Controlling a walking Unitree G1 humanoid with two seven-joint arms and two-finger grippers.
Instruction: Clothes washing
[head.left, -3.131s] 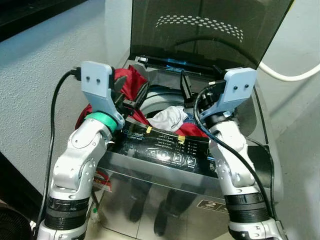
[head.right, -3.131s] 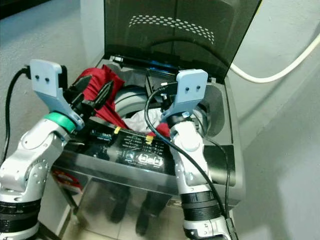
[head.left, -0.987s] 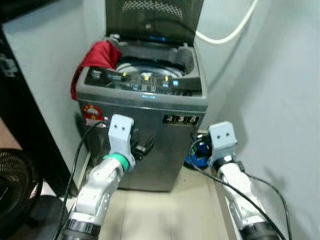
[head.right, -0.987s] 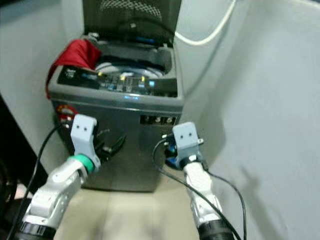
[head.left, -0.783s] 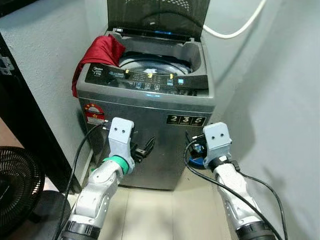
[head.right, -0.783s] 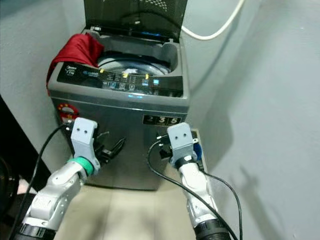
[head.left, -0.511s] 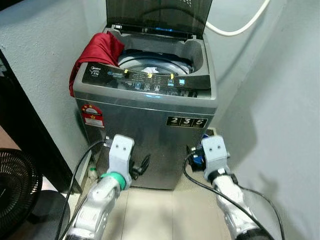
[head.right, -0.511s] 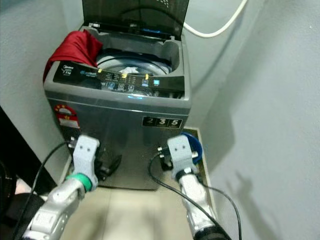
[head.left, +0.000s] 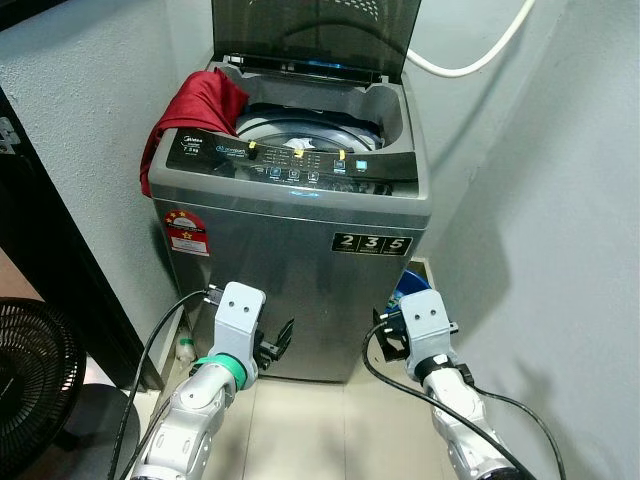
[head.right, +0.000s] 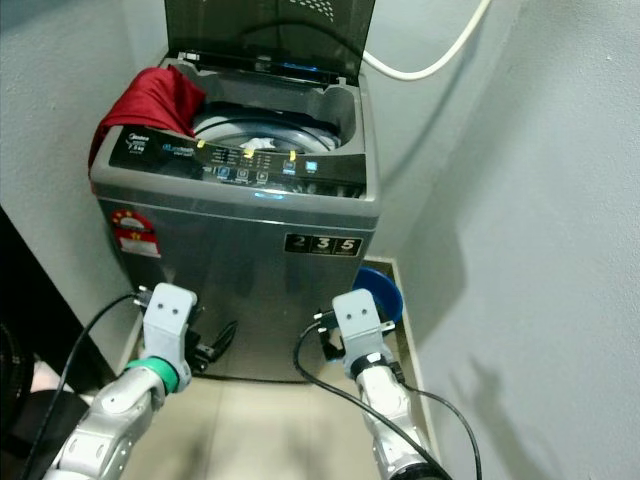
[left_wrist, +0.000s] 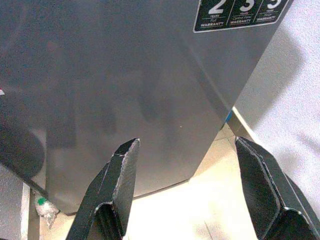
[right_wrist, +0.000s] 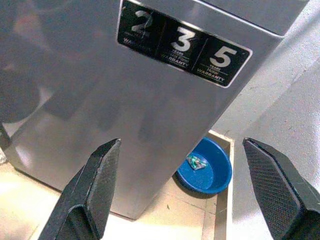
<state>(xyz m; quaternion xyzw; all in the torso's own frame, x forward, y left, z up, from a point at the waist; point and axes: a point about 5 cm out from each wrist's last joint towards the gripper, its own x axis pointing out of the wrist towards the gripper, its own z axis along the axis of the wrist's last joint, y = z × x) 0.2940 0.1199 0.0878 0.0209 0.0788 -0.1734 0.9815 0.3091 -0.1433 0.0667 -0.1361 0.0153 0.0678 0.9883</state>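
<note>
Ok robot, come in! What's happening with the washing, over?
Both grippers open, empty, low before the washing machine: left gripper, right gripper. Lid up, red cloth draped over the rim. Blue basin on floor alongside.

Both silver arms are held low and forward, bent at the elbow. The left claw (left_wrist: 186, 182) has its fingers spread wide apart, as does the right claw (right_wrist: 184, 187).
</note>
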